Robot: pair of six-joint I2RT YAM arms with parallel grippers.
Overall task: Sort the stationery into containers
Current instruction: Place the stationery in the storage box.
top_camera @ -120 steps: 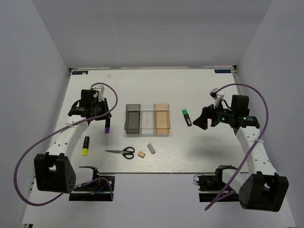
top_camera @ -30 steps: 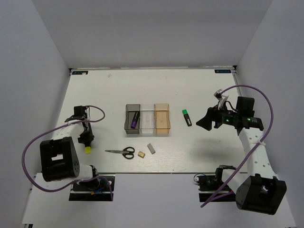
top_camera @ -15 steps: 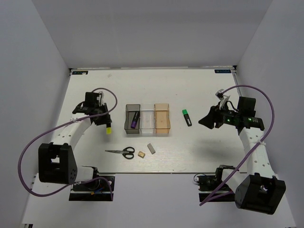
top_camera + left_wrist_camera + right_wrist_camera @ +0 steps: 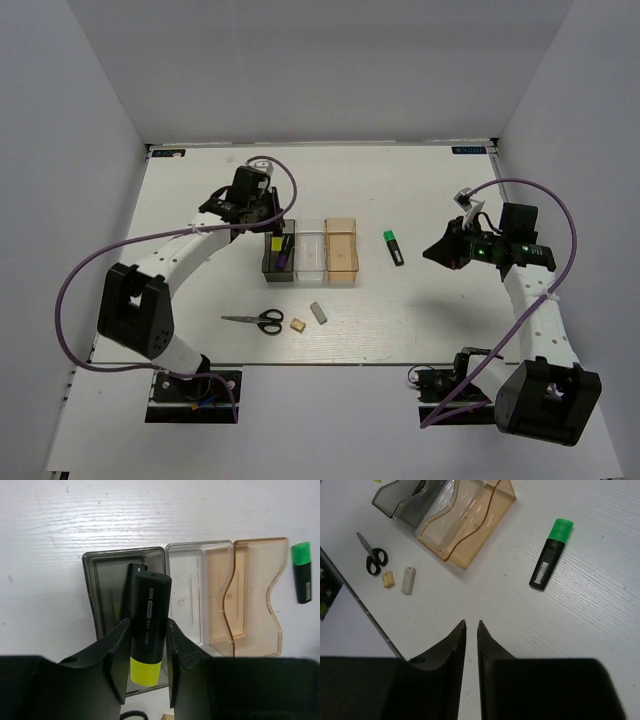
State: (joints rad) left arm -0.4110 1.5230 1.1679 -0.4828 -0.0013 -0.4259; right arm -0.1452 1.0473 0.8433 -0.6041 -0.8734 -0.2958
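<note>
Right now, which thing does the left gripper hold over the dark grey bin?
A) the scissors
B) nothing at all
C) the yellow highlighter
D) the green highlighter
C: in the left wrist view, the left gripper is closed on the yellow highlighter, above the dark grey bin.

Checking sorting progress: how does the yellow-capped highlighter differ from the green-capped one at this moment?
The yellow-capped black highlighter marker is clamped in the left hand over the smoky grey plastic bin; the green-capped black highlighter marker lies loose on the white table, right of the amber plastic bin. Caps: yellow versus green. Both are stubby with black bodies.
</note>
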